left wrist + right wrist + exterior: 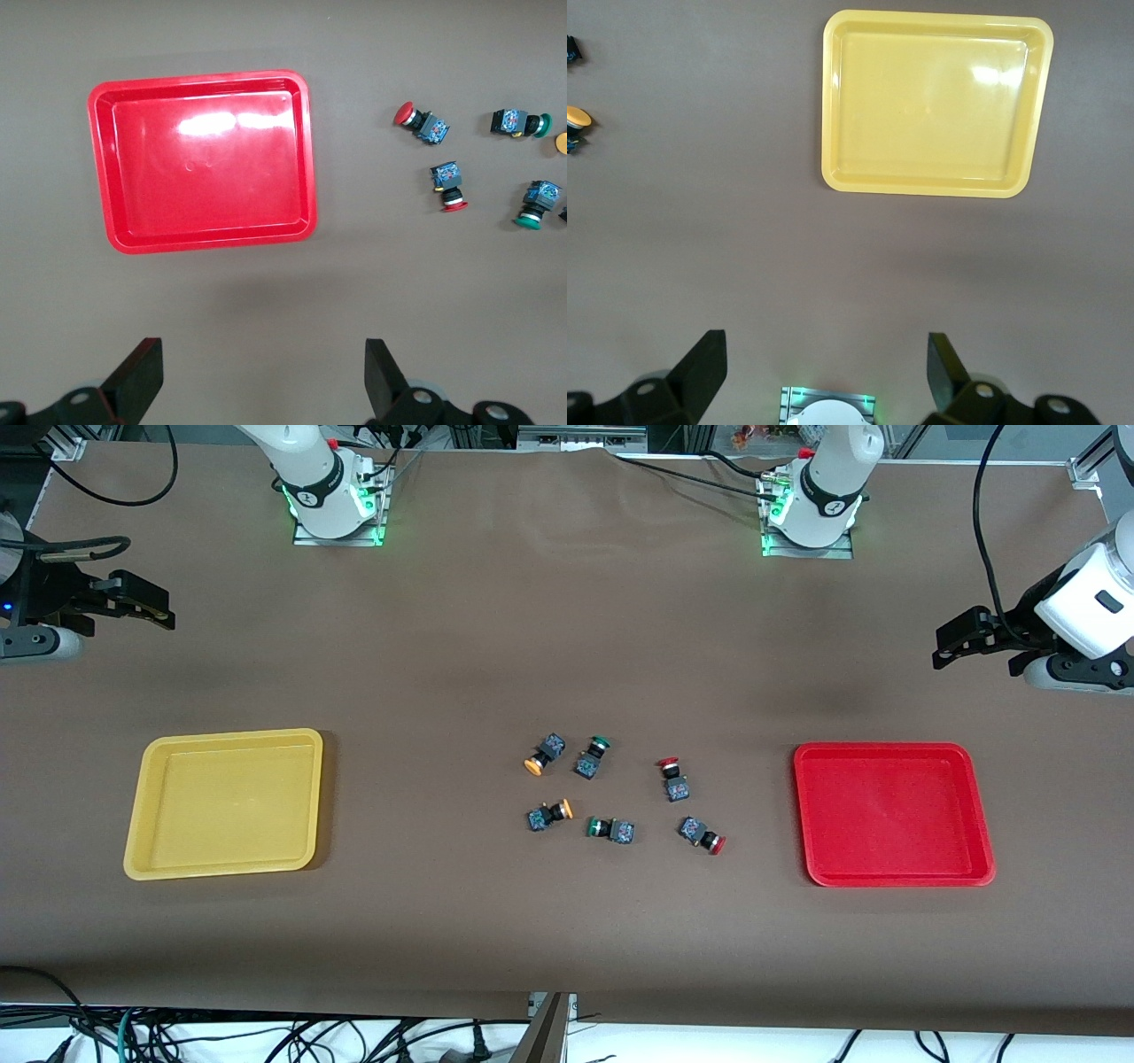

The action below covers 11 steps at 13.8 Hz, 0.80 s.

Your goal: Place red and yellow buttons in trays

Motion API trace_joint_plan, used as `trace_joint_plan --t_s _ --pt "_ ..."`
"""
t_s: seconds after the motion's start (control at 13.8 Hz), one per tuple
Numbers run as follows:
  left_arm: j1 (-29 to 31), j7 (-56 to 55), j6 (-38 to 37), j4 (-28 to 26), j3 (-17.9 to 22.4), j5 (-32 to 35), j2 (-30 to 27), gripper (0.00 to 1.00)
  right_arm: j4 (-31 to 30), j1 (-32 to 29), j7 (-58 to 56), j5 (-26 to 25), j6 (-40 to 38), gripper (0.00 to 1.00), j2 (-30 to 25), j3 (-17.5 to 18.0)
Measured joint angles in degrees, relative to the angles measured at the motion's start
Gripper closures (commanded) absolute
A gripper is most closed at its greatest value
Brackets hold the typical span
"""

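Note:
Two red-capped buttons [678, 779] [702, 836] and two yellow-capped buttons [542, 755] [549, 815] lie loose mid-table. The yellow tray [221, 736] lies toward the right arm's end and the red tray [886, 749] toward the left arm's end; both hold nothing. My left gripper [950, 648] [264, 372] is open and empty, over bare table beside the red tray [204, 159]. The left wrist view shows both red buttons [421, 122] [449, 181]. My right gripper [146, 607] [827, 367] is open and empty, over bare table beside the yellow tray [935, 106]. One yellow button [576, 119] shows at that view's edge.
Two green-capped buttons [592, 756] [611, 831] lie among the red and yellow ones, also in the left wrist view [518, 122] [536, 202]. The arm bases [335, 500] [811, 509] stand along the table's edge farthest from the front camera. Brown cloth covers the table.

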Motion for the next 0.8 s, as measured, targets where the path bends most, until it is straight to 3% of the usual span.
trace_joint_plan --t_s 0.8 --pt "-0.05 1.55 0.00 0.00 -0.17 1.92 0.00 0.00 0.00 -0.02 0.00 -0.08 0.00 0.00 0.07 0.00"
